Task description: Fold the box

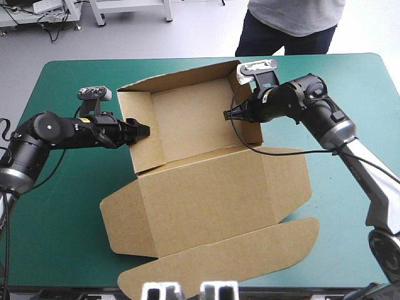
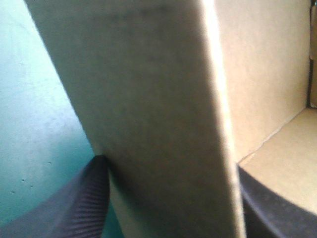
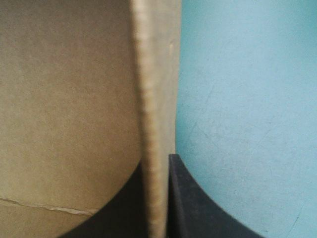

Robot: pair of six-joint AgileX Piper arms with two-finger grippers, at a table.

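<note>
Brown box [image 1: 206, 187] sits at middle of table [image 1: 350, 81], long axis running far-to-near and slightly skewed: open tray at far end, lid flat toward near edge. Left gripper [image 1: 140, 131] is closing around tray's left wall, right gripper [image 1: 231, 114] is clenched on right wall. Only right wrist view shows you board pinched between black fingers [image 3: 188, 198]; contact is hard to make out from high view.
</note>
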